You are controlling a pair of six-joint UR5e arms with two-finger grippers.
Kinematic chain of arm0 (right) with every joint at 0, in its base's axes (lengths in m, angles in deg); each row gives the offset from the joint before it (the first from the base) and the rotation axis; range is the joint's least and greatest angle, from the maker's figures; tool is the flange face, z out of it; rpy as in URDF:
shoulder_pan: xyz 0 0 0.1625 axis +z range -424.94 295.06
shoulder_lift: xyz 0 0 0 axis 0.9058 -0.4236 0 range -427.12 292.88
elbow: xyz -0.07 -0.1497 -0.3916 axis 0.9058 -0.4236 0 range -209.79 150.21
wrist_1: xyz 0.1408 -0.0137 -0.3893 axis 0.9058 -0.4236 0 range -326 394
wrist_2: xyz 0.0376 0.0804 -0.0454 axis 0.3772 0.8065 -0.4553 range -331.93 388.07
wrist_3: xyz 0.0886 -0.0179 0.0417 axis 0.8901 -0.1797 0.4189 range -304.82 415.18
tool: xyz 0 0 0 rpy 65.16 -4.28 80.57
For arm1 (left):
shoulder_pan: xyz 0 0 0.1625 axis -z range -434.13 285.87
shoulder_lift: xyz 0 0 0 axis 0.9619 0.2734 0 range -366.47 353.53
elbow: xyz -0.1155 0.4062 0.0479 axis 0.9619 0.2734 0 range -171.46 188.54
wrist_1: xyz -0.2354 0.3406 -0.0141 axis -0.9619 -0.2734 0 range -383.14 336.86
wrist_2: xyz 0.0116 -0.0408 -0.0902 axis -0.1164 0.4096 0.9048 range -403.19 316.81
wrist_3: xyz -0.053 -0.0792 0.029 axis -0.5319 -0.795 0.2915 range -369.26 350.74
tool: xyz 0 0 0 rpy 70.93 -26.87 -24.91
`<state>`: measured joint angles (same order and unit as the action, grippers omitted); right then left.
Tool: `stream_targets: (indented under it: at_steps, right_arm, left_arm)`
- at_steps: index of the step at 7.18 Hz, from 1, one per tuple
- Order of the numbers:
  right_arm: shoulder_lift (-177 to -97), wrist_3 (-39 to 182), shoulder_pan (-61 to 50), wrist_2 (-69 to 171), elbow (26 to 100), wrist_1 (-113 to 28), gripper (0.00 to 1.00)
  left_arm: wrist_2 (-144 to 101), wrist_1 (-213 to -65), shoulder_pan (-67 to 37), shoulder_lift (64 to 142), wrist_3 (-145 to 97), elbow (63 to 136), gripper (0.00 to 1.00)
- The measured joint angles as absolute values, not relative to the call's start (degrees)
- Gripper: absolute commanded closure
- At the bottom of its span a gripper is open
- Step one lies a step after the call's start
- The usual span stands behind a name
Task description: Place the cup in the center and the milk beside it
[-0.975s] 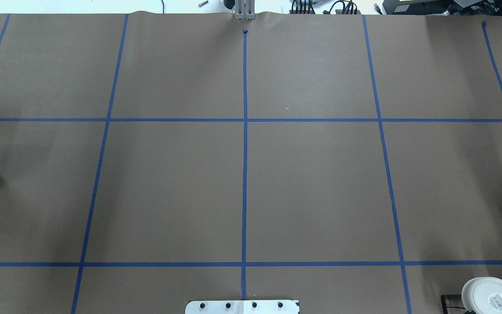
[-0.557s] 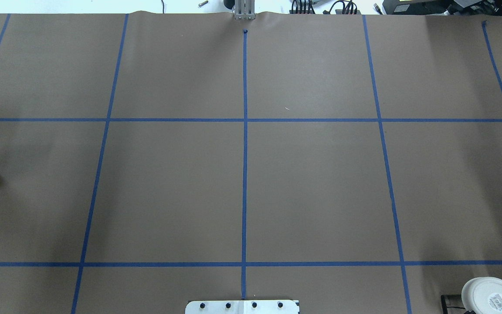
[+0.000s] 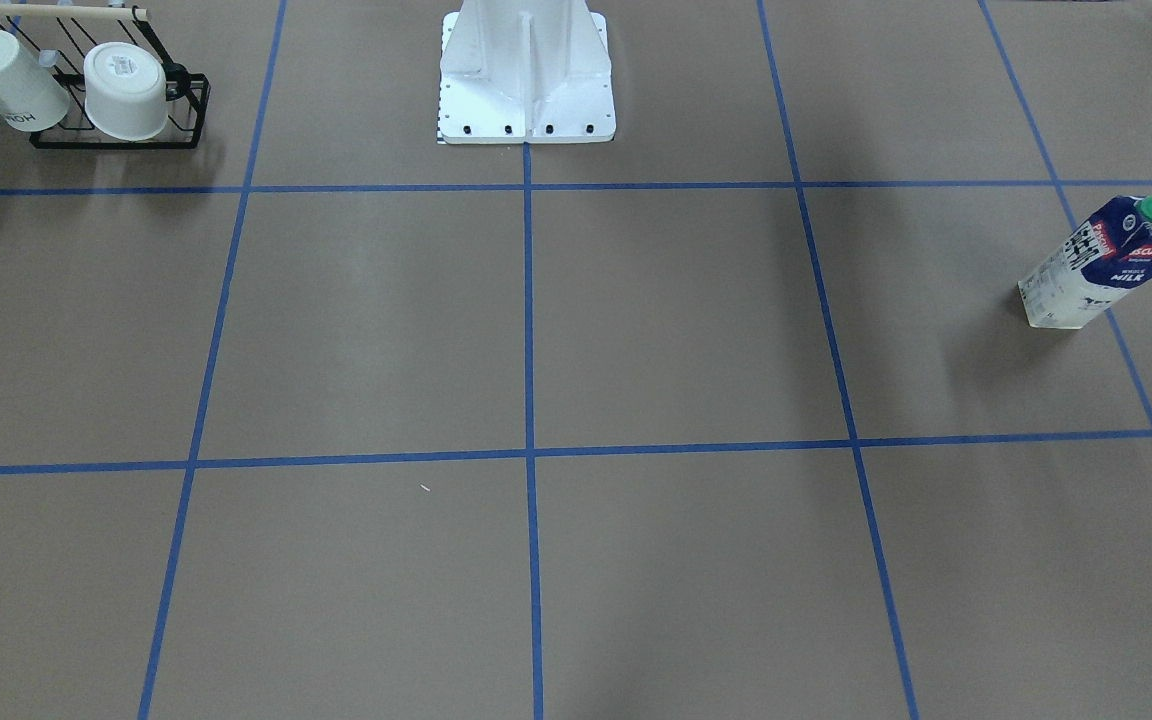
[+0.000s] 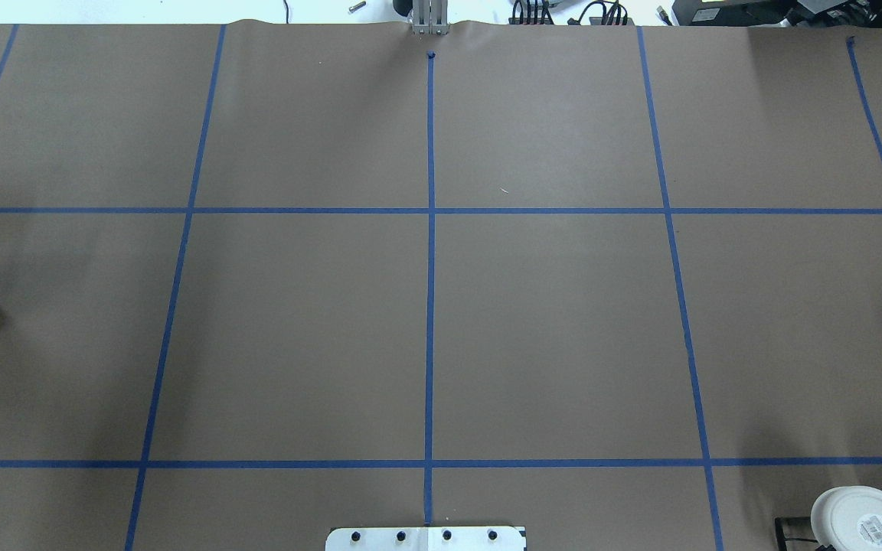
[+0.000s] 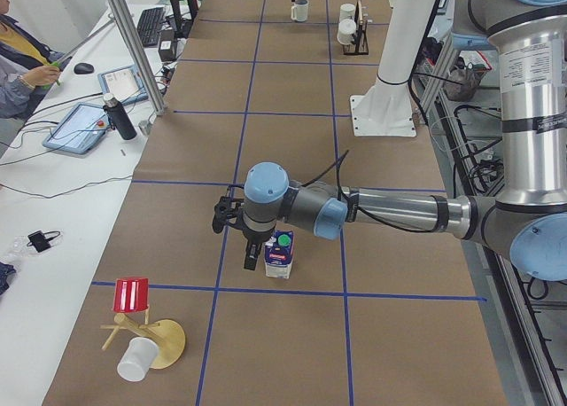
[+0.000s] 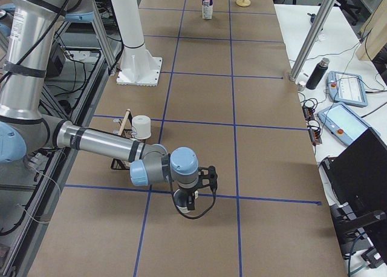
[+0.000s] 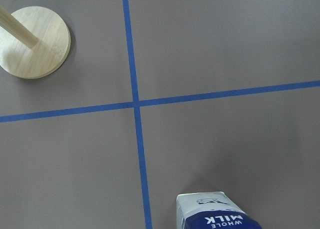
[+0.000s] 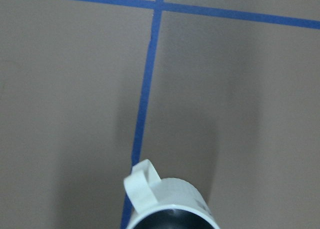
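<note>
The milk [image 3: 1106,262] stands upright far out on my left side; it also shows in the exterior left view [image 5: 280,253] and at the bottom of the left wrist view [image 7: 217,211]. My left gripper [image 5: 252,252] hangs right beside it; I cannot tell whether it is open or shut. The cup [image 8: 170,199], white with a dark inside, stands on a blue tape line far out on my right. My right gripper [image 6: 184,203] is low over the cup [image 6: 179,197]; I cannot tell its state. The center [image 4: 430,337] is bare brown paper.
A black wire rack [image 3: 121,135] with two other white cups stands near my right side. A wooden stand [image 5: 146,335] with a red and a white cup is beyond the milk, its base in the left wrist view [image 7: 35,41]. My white base [image 3: 526,80] is at mid-table edge.
</note>
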<state>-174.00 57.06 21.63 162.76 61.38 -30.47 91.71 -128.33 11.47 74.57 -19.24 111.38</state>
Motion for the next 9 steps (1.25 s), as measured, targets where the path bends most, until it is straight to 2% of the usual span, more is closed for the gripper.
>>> stream_targets:
  at_steps: [3,4,6,8,9]
  right_arm:
    - [-173.1,52.2,24.8,162.6,54.4,-29.1,0.00]
    - [-171.7,52.3,24.9,162.7,52.2,-29.1,0.03]
    - [-169.7,55.6,24.8,163.3,50.5,-29.1,0.21]
    - [-169.3,58.4,24.3,164.3,50.4,-29.0,0.21]
    - [-169.3,58.7,23.9,165.0,50.4,-29.0,0.26]
  left_arm:
    - [91.7,-128.4,11.5,74.6,-19.3,111.4,0.02]
    - [91.7,-128.4,11.5,74.6,-19.2,111.4,0.02]
    - [91.8,-128.5,11.6,74.6,-19.2,111.5,0.02]
    - [91.8,-128.5,11.6,74.5,-19.3,111.6,0.02]
    - [91.8,-128.5,11.6,74.5,-19.3,111.6,0.01]
